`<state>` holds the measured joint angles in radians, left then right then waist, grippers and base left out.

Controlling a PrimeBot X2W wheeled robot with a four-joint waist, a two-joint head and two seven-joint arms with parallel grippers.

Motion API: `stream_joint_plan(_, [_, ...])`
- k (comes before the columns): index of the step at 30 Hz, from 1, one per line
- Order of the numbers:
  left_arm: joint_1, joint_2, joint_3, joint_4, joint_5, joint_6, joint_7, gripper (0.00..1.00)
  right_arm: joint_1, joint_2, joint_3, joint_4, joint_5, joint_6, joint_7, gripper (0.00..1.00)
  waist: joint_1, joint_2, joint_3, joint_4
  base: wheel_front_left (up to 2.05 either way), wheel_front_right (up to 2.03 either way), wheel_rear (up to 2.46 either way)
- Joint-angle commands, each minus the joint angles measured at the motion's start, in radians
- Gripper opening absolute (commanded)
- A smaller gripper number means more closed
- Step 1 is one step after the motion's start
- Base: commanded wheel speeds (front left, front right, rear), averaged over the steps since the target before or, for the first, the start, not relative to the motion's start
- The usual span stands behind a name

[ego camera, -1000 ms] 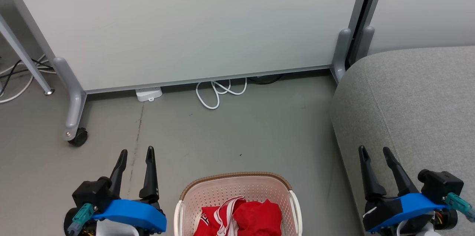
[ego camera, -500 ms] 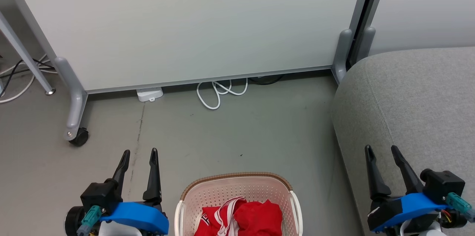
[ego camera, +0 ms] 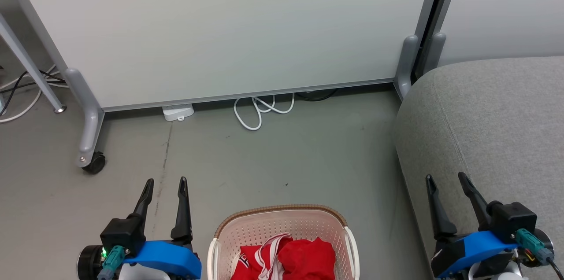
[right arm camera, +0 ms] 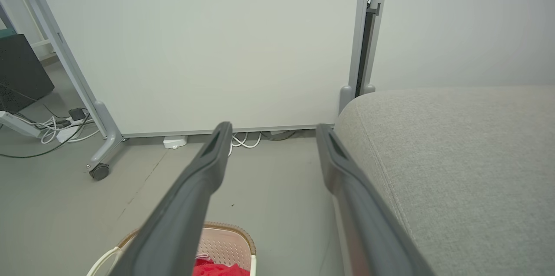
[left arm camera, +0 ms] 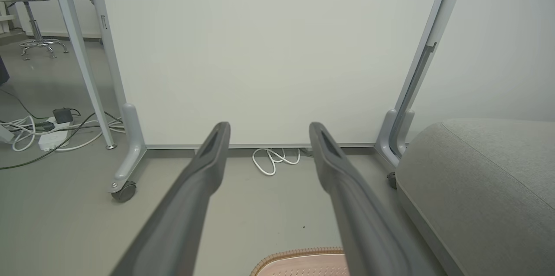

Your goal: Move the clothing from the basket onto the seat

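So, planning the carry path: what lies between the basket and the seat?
A strip of bare grey floor lies between the basket and the seat; the head view shows it.

The grey floor (ego camera: 282,156) carries the basket (ego camera: 282,206) at six o'clock in the head view. The seat (ego camera: 493,112) stands on the floor at three o'clock. Toward twelve, a coiled white cable (ego camera: 260,110) and a small white box (ego camera: 178,112) lie at the foot of a partition panel (ego camera: 220,29). The panel's castor (ego camera: 93,163) rests at nine o'clock. Loose cables (ego camera: 17,95) trail at ten.
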<state>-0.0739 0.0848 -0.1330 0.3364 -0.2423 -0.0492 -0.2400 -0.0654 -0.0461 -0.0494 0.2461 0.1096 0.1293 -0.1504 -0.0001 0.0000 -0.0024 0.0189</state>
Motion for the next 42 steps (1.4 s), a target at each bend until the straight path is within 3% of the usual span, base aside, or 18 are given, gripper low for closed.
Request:
stream_joint_plan(1, [-0.014, -0.001, 0.006, 0.002, 0.022, -0.003, -0.011, 1.0, -0.012, -0.006, 0.002, -0.004, -0.023, 0.002, -0.008, 1.0, 0.0001, 0.0, 0.0, 0.0, 0.0, 0.0, 0.0])
stream_joint_plan(12, [-0.017, -0.008, 0.012, 0.014, 0.089, -0.006, -0.027, 1.0, -0.013, -0.007, 0.005, -0.003, -0.093, 0.002, -0.025, 1.0, 0.0001, 0.0, 0.001, 0.0, 0.0, 0.0, 0.0])
stream_joint_plan(32, [-0.002, -0.021, 0.039, 0.016, 0.086, -0.017, -0.027, 1.0, -0.008, -0.007, 0.009, 0.003, -0.073, 0.002, -0.034, 1.0, 0.0001, 0.0, 0.002, -0.003, 0.0, 0.0, 0.0])
stream_joint_plan(42, [-0.022, -0.015, 0.064, 0.054, 0.067, -0.029, -0.026, 1.0, -0.052, -0.007, 0.078, -0.04, -0.041, 0.002, -0.035, 1.0, 0.0001, 0.0, 0.091, -0.093, 0.0, 0.0, 0.0])
